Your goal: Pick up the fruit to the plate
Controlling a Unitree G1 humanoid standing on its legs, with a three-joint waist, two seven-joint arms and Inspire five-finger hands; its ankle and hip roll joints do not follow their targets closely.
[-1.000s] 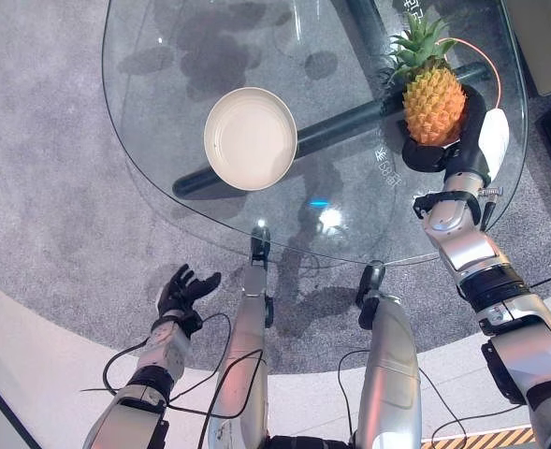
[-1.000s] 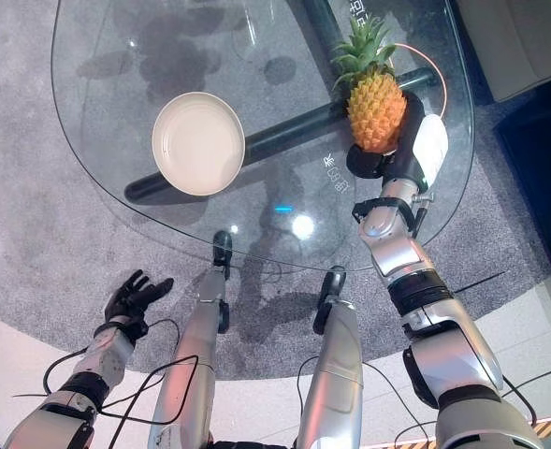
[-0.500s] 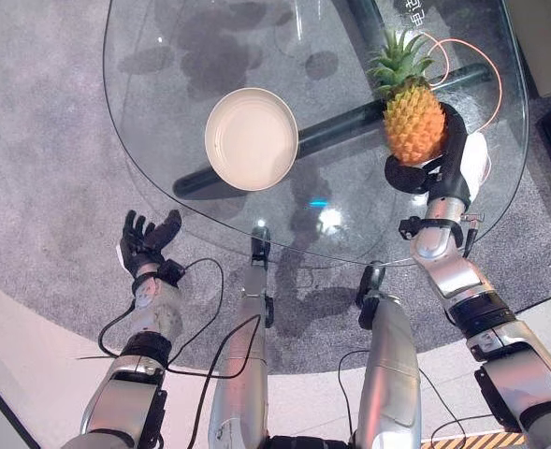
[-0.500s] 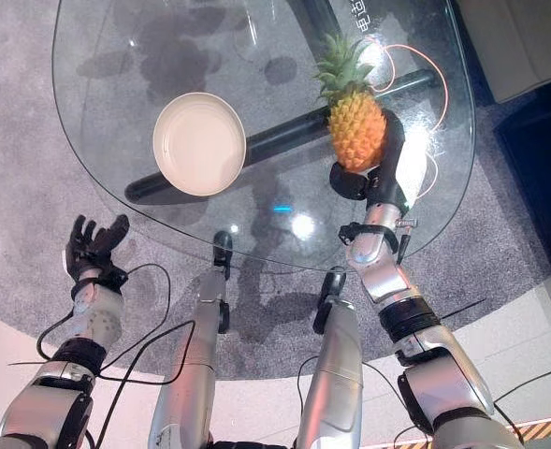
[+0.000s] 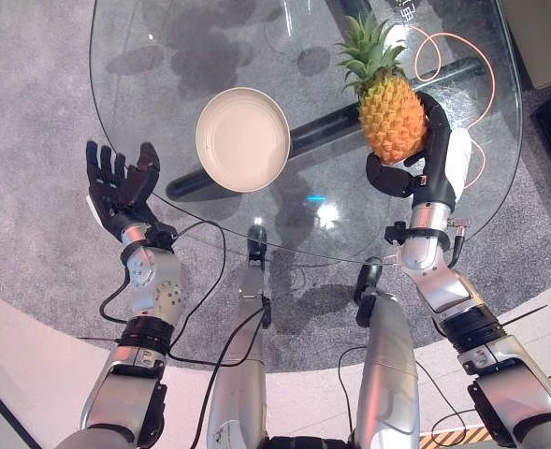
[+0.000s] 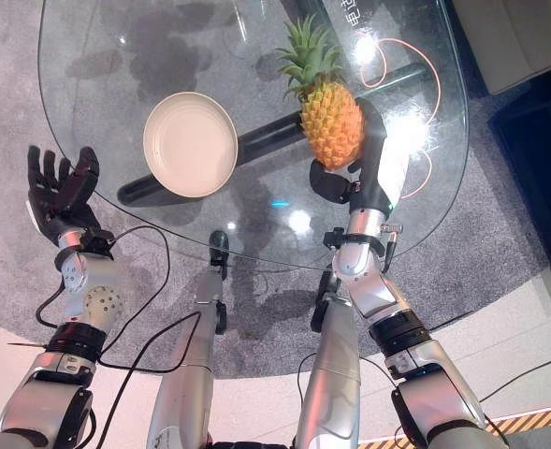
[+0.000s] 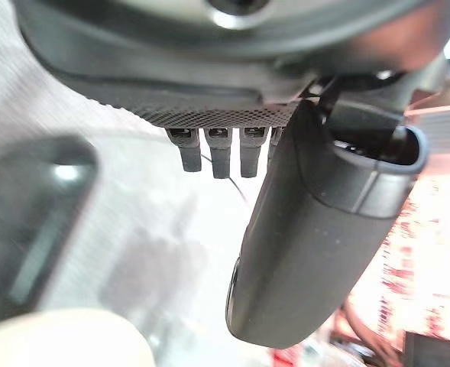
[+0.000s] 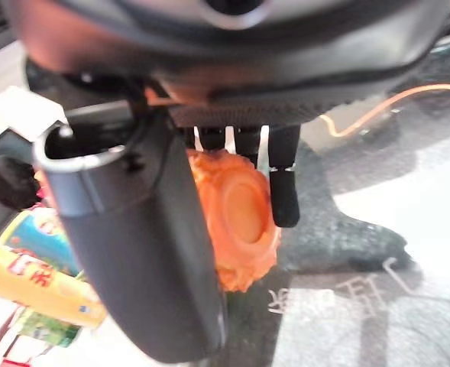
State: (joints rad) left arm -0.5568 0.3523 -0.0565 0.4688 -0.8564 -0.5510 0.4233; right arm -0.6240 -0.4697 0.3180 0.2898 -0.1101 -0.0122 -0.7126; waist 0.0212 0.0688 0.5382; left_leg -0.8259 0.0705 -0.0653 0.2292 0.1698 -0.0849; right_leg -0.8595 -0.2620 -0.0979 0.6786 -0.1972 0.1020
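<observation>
A pineapple [image 5: 390,112] with a green crown is held upright above the round glass table [image 5: 135,122], with my right hand [image 5: 436,161] shut round its lower half. In the right wrist view its orange base [image 8: 236,218] sits between the thumb and the fingers. A cream plate [image 5: 242,138] lies on the glass to the pineapple's left, with nothing on it. My left hand [image 5: 119,192] is raised off the table's left edge with its fingers spread and holds nothing.
A dark bar [image 5: 322,131] of the table's base runs under the glass, over grey carpet. An orange cable [image 5: 462,42] loops by the far right edge. A pale box [image 5: 542,33] stands at the top right corner.
My right hand has carried the pineapple left, nearer the plate. My left hand has risen from low beside the body to the table's left edge, fingers spread.
</observation>
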